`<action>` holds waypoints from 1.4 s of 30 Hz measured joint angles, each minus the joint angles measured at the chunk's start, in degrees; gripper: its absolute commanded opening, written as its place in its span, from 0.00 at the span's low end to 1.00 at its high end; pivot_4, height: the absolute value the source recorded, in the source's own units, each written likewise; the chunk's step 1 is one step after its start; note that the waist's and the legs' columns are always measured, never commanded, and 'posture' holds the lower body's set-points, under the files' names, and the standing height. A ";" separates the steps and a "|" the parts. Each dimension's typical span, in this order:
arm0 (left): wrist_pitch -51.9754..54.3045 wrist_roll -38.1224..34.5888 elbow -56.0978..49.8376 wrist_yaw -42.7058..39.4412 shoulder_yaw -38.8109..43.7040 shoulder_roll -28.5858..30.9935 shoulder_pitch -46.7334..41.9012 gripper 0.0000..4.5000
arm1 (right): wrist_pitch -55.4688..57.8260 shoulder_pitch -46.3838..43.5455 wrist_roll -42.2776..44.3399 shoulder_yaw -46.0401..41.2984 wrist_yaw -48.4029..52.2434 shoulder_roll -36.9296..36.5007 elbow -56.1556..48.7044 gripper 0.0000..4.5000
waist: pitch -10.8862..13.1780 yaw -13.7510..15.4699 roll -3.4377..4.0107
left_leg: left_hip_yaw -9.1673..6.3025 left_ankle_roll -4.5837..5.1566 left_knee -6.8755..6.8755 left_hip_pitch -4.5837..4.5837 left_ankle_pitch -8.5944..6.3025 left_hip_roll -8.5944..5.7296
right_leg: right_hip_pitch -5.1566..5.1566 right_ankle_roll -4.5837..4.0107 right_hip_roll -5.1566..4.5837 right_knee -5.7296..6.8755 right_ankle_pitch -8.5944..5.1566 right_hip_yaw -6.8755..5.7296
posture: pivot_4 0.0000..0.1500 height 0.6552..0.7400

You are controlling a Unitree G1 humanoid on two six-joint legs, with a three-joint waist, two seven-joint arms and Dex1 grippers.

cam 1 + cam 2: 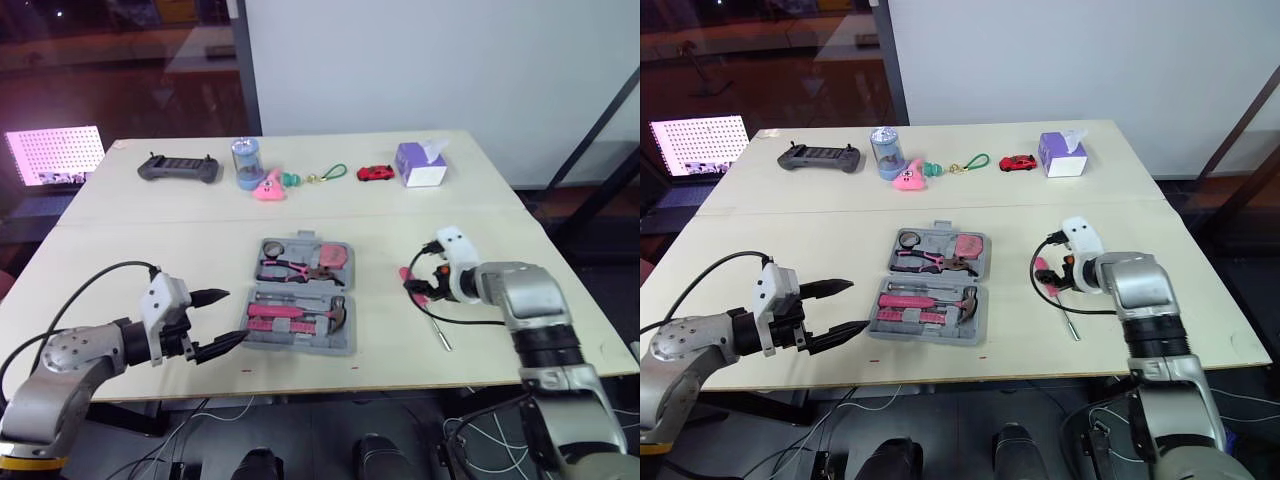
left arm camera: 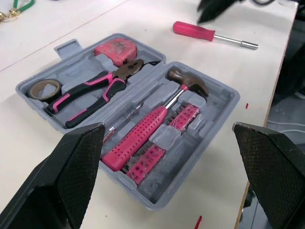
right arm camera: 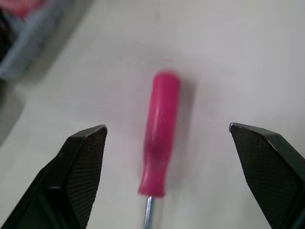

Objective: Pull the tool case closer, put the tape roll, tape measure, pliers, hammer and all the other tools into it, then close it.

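The grey tool case lies open at the table's front middle. In it I see the tape roll, the pink tape measure, the pliers and the pink-handled hammer. A pink-handled screwdriver lies on the table to the right of the case, its metal shaft pointing toward the front edge. My right gripper hovers open just above the handle, one finger on each side. My left gripper stands open at the case's left edge, empty.
Along the back of the table sit a black controller, a blue jar, a pink toy, a green keychain, a red toy car and a purple tissue box. The case lies close to the table's front edge.
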 measured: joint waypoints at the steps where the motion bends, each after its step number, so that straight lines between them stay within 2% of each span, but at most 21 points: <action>1: -0.02 0.00 0.23 -0.14 -0.23 0.01 -0.19 1.00 | -2.16 1.34 0.37 0.00 -0.02 -0.28 -0.84 0.98 | 0.00 -0.02 0.00 | 0.00 0.00 0.00 0.00 0.00 0.00 | 0.00 0.00 0.00 0.00 0.00 0.00 | 1.00 1.00; 6: -0.02 0.03 1.47 -0.57 -0.81 0.00 -2.17 1.00 | -6.06 6.99 3.87 -2.51 -2.01 2.19 -1.35 0.98 | 0.01 -0.17 0.02 | 0.00 0.00 0.01 0.00 0.00 0.00 | 0.00 0.00 0.00 0.01 0.00 0.01 | 1.00 1.00; 13: -0.05 0.37 2.76 -1.75 -0.81 0.31 -2.91 1.00 | -14.39 10.88 3.72 -1.72 -6.30 3.44 2.82 0.98 | 0.03 -0.21 0.05 | 0.00 0.00 0.00 0.01 0.00 0.00 | 0.00 0.00 0.01 0.01 0.00 0.01 | 1.00 1.00; 16: -0.08 0.48 2.77 -1.94 -0.80 0.34 -3.52 1.00 | -15.38 11.07 3.79 -1.35 -7.47 4.31 3.77 0.80 | 0.04 -0.24 0.06 | 0.00 0.00 0.00 0.01 0.00 0.00 | 0.00 0.00 0.01 0.01 0.00 0.01 | 1.00 1.00; 22: -0.09 0.60 2.77 -2.45 -0.74 0.82 -3.23 1.00 | -16.67 12.10 3.85 -1.01 -9.41 5.67 3.36 0.14 | 0.04 -0.24 0.06 | 0.00 0.00 0.00 0.03 0.00 0.00 | 0.01 0.00 0.01 0.01 0.00 0.01 | 1.00 1.00; 23: -0.10 0.60 2.76 -2.49 -0.64 0.92 -3.05 1.00 | -16.59 12.24 3.90 -0.98 -9.51 5.67 3.08 0.09 | 0.04 -0.24 0.06 | 0.00 0.00 0.00 0.03 0.00 0.00 | 0.01 0.00 0.01 0.01 0.00 0.01 | 1.00 1.00; 29: -0.29 0.65 2.85 -2.94 -0.37 1.37 -1.65 1.00 | -12.85 10.86 5.03 -0.33 -9.57 4.60 0.83 0.09 | 0.12 -0.19 0.18 | 0.00 0.00 0.01 0.01 0.00 0.00 | 0.01 0.00 0.00 0.01 0.00 0.01 | 1.00 1.00; 34: -0.66 0.57 2.99 -3.02 1.96 1.93 0.23 1.00 | -5.44 -1.16 6.71 0.43 -7.70 -0.37 -3.07 0.09 | 0.34 -0.37 0.53 | -0.01 0.00 -0.06 -0.01 0.00 0.01 | -0.10 -0.01 0.02 0.02 -0.01 0.02 | 1.00 1.00; 37: -0.80 0.45 3.09 -3.01 2.87 1.94 1.82 1.00 | -4.05 -7.37 6.70 5.40 -3.60 -4.10 -4.85 0.09 | 0.34 -0.31 0.52 | -0.04 0.01 -0.05 -0.08 -0.01 0.01 | -0.11 -0.01 0.01 -0.03 -0.01 -0.01 | 1.00 1.00; 42: -1.85 0.45 3.14 -3.00 5.05 1.95 5.03 1.00 | -5.25 -14.56 4.88 21.05 8.59 -9.06 -6.93 0.09 | 0.40 -0.28 0.57 | -0.01 0.01 -0.01 -0.14 -0.01 0.00 | -0.14 0.00 -0.02 -0.06 0.00 -0.02 | 1.00 1.00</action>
